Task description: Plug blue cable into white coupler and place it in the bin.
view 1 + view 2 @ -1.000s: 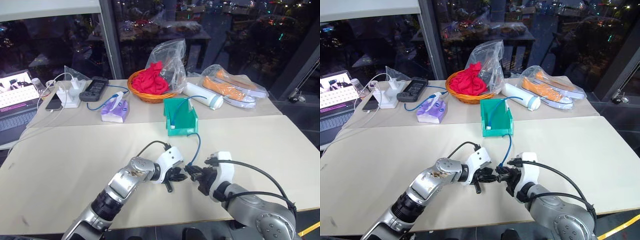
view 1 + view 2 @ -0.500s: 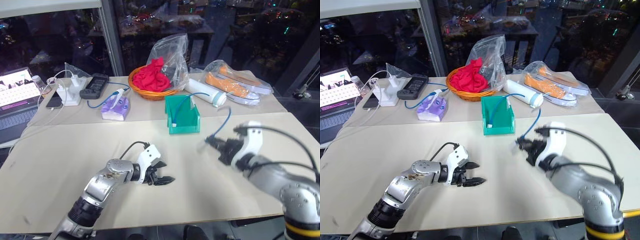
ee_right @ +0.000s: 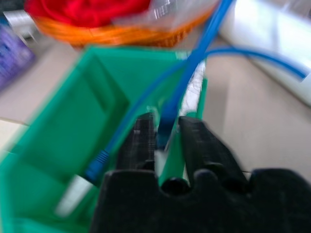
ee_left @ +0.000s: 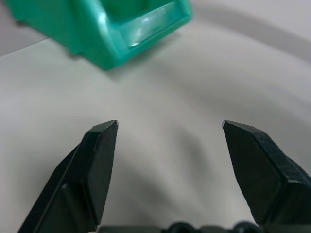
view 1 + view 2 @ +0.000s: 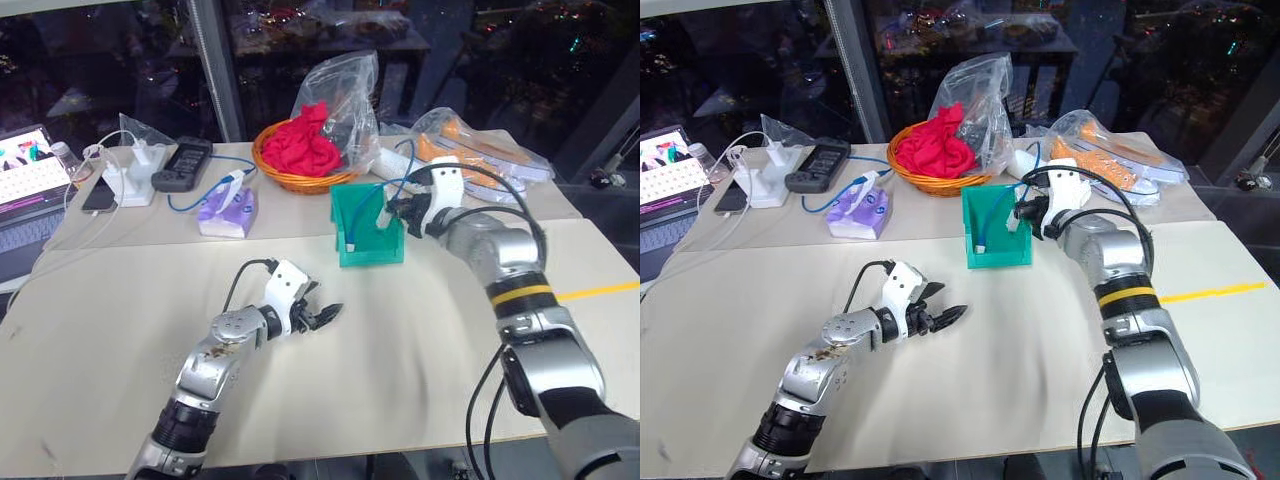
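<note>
On the table [image 5: 120,300], your right gripper [image 3: 163,133] had carried the blue cable [image 3: 194,63], gripped, to the bin [image 5: 366,250]; left gripper [image 4: 167,131] had spread open.

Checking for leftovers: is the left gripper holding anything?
No. The left gripper has its fingers spread wide, with only bare table between them.

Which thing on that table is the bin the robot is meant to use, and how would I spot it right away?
Look at the middle of the pale table, just in front of the orange wicker basket holding red cloth. The bin is the small teal-green plastic box there, with a tall back and a low front, and a blue cable hanging into it. Nothing else nearby is green.
</note>
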Action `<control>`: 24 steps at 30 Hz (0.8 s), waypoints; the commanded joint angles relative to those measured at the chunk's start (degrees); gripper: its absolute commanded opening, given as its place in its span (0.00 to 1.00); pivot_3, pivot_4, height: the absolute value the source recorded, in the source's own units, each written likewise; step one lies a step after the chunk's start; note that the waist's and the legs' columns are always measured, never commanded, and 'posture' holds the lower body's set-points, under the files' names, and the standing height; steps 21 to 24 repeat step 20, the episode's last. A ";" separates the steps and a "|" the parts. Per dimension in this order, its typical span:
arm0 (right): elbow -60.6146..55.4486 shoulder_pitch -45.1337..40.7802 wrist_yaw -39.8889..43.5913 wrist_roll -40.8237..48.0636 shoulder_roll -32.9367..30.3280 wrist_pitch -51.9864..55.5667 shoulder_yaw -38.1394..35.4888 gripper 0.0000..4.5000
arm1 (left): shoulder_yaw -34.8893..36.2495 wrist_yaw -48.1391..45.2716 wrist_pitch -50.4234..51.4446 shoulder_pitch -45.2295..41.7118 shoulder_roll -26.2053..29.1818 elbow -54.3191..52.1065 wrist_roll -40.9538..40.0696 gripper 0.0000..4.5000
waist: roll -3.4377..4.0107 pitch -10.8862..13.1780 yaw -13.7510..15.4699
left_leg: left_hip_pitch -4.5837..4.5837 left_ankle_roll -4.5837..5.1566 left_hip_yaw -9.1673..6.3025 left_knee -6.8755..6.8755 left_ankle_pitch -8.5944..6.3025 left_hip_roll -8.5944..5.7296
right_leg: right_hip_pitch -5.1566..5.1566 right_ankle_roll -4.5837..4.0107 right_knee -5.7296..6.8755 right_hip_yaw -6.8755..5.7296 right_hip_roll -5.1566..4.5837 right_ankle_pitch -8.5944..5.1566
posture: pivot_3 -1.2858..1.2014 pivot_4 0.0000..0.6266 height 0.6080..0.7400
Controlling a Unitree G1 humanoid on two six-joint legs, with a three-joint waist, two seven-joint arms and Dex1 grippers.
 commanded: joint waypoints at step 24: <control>-72.31 59.51 6.16 4.72 -8.04 6.75 -19.35 0.99 | 9.43 -6.20 -10.60 0.44 7.41 3.73 -3.14 0.84 | 0.01 -0.02 1.22 | -0.40 0.11 0.40 0.95 -0.04 -0.21 | -0.14 0.07 0.30 -0.01 -0.21 0.51 | 0.52 0.24 1.00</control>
